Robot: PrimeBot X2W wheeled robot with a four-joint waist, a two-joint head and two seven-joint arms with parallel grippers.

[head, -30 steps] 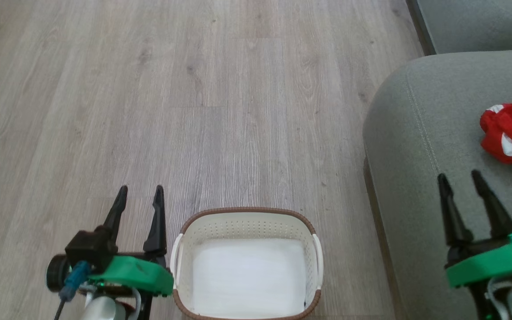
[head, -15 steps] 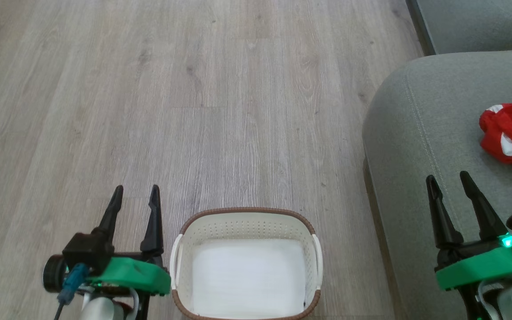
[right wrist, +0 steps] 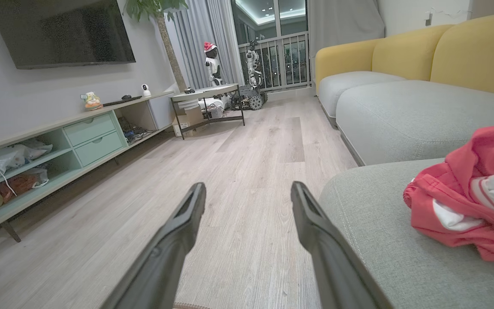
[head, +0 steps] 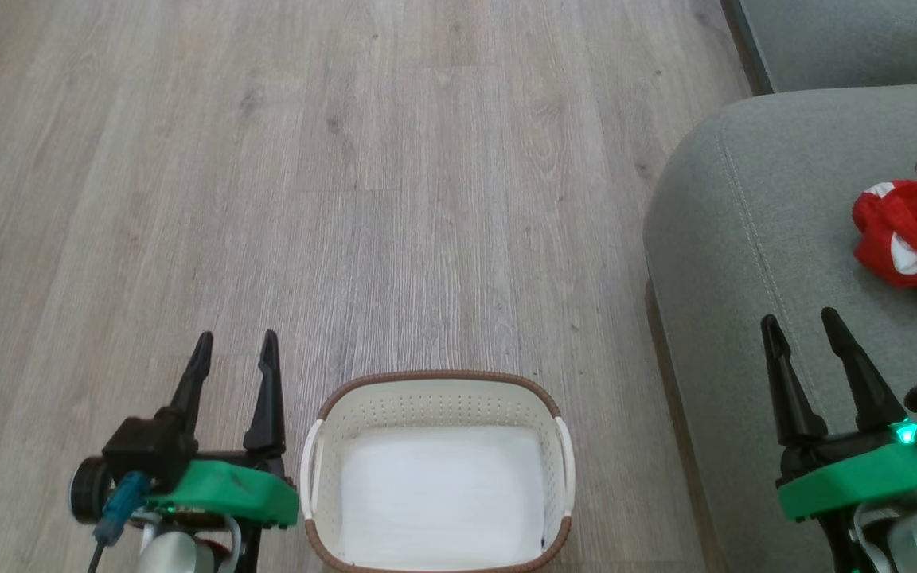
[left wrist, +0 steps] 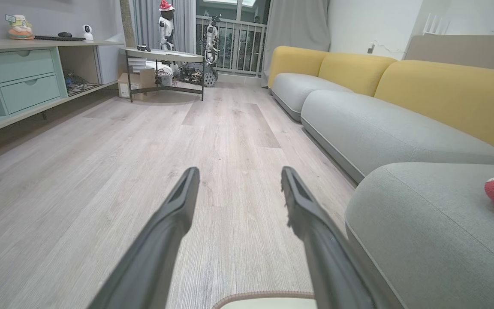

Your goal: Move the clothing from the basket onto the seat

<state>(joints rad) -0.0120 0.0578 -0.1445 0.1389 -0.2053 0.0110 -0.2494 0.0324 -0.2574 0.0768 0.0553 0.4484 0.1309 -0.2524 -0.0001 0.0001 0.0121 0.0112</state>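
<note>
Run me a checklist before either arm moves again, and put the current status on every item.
1. Basket emptied: ok, only its white bottom shows inside.
2. Clothing on the seat: ok, the red bundle lies on the cushion, well in from the rounded corner.
3. Whole bundle accounted for: cannot tell, the head view's right edge cuts it off.
4. Left gripper free: ok, fingers apart, nothing between them, beside the basket.
5. Right gripper free: ok, fingers apart, nothing between them, over the seat's front, apart from the clothing.
</note>
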